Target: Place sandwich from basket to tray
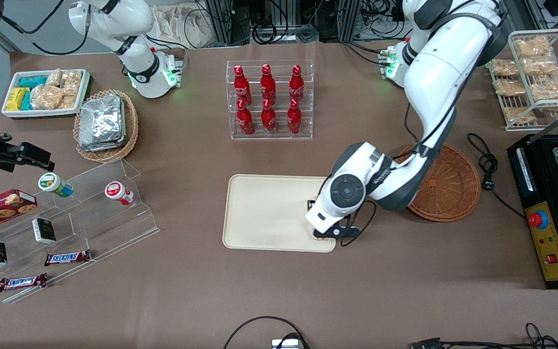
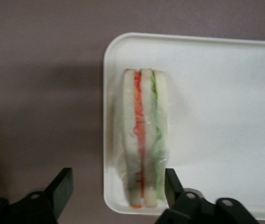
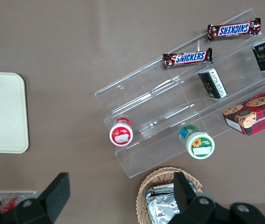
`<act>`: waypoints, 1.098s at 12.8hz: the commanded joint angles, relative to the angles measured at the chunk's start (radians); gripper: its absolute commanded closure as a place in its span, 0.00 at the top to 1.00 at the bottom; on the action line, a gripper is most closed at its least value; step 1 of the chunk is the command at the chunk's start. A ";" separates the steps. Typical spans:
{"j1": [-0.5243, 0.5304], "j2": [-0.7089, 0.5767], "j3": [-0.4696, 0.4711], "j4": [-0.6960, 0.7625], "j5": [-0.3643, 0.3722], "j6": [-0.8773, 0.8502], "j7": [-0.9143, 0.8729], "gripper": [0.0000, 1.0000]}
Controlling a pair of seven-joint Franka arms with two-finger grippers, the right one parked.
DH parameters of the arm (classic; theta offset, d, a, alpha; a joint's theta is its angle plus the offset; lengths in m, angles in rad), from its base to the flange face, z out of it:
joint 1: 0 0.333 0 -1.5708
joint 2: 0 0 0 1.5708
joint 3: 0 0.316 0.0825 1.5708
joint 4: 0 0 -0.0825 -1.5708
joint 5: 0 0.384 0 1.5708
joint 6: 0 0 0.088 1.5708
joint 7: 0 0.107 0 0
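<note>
The sandwich (image 2: 144, 135) lies on the cream tray (image 2: 225, 116), close to one rounded corner, with its orange and green filling layers facing the left wrist camera. My left gripper (image 2: 117, 186) is open above it. One finger (image 2: 63, 186) hangs over the brown table and the other finger (image 2: 172, 184) sits beside the sandwich's green side. In the front view the gripper (image 1: 325, 236) hovers over the tray (image 1: 264, 213) at the corner nearest the camera on the basket's side, and the wrist hides the sandwich. The round brown basket (image 1: 448, 186) stands beside the tray with nothing visible in it.
A clear rack of red bottles (image 1: 269, 99) stands farther from the camera than the tray. A stepped acrylic stand with snacks (image 1: 66, 218), an oval basket of foil packets (image 1: 106, 125) and a white bin (image 1: 46, 92) lie toward the parked arm's end. A black machine (image 1: 550, 208) and a cable (image 1: 489, 169) flank the basket.
</note>
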 commanded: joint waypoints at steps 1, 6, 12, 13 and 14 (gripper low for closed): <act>0.042 -0.080 0.000 -0.013 -0.024 -0.069 0.006 1.00; 0.170 -0.319 0.001 -0.118 -0.025 -0.299 0.021 1.00; 0.389 -0.784 -0.008 -0.735 -0.110 -0.004 0.165 1.00; 0.405 -0.813 -0.008 -0.731 -0.145 -0.015 0.207 1.00; 0.432 -0.827 -0.006 -0.714 -0.177 -0.032 0.243 1.00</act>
